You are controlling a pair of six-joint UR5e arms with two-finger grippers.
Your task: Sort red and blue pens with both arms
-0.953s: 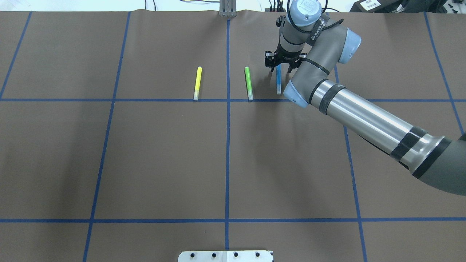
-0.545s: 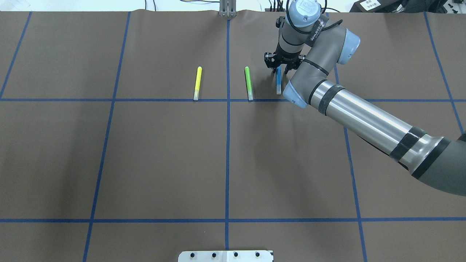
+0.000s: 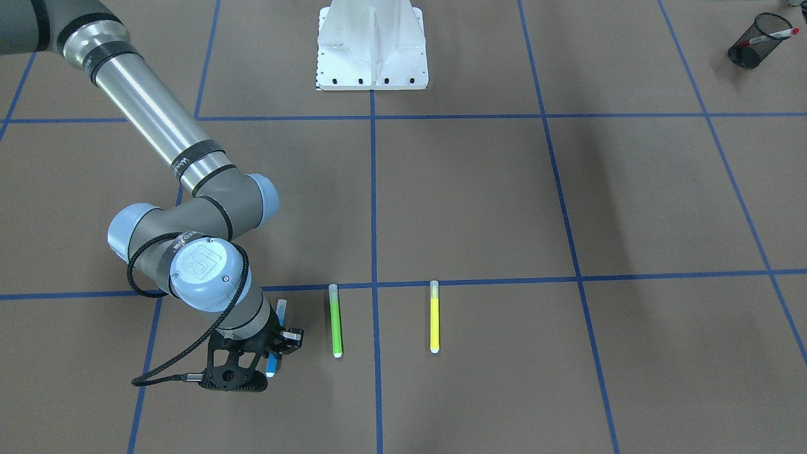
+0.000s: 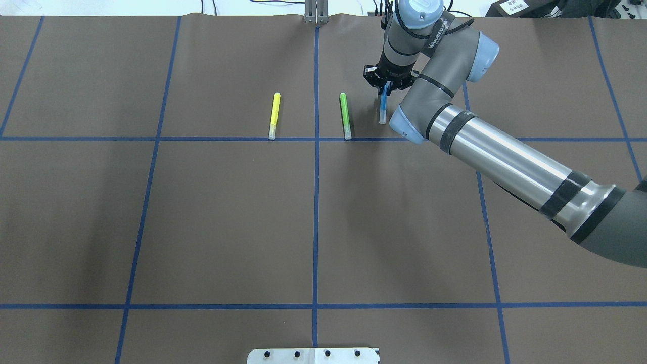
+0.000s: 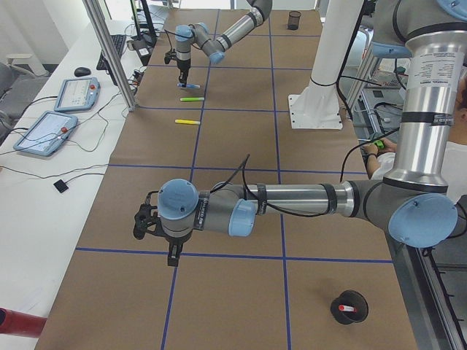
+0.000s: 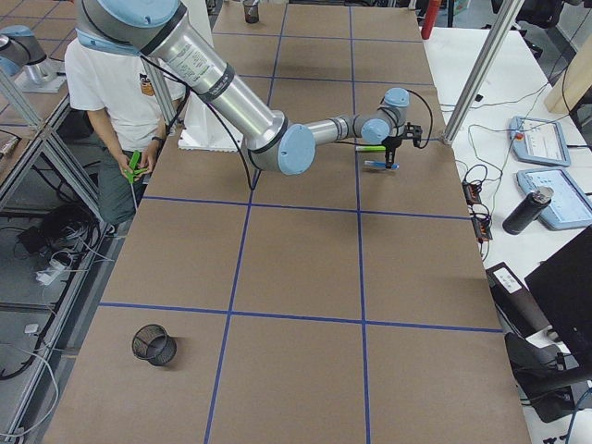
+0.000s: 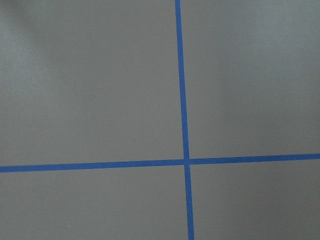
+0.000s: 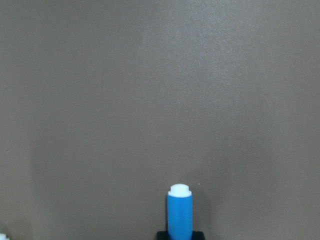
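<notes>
My right gripper [image 4: 386, 86] is shut on the blue pen [image 4: 383, 107], holding its far end while the pale capped end hangs tilted just above the table. The front-facing view shows the same pen [image 3: 280, 310] passing through the black gripper [image 3: 272, 354]. In the right wrist view the pen's blue end [image 8: 180, 212] sticks out between the jaws. The red pen [image 3: 774, 35] stands in a black mesh cup [image 3: 751, 49] at a table corner. My left gripper [image 5: 172, 259] hovers high over the mat near the left end; whether it is open or shut I cannot tell.
A green highlighter [image 4: 345, 115] and a yellow highlighter [image 4: 274, 115] lie parallel on the brown mat left of the blue pen. The white robot base [image 3: 372, 44] stands at the table's near middle. A second mesh cup [image 6: 154, 344] sits at the right end. A person stands behind the base.
The right gripper has shut on the blue pen and risen slightly toward the far edge. The pen now hangs tilted instead of lying flat.
</notes>
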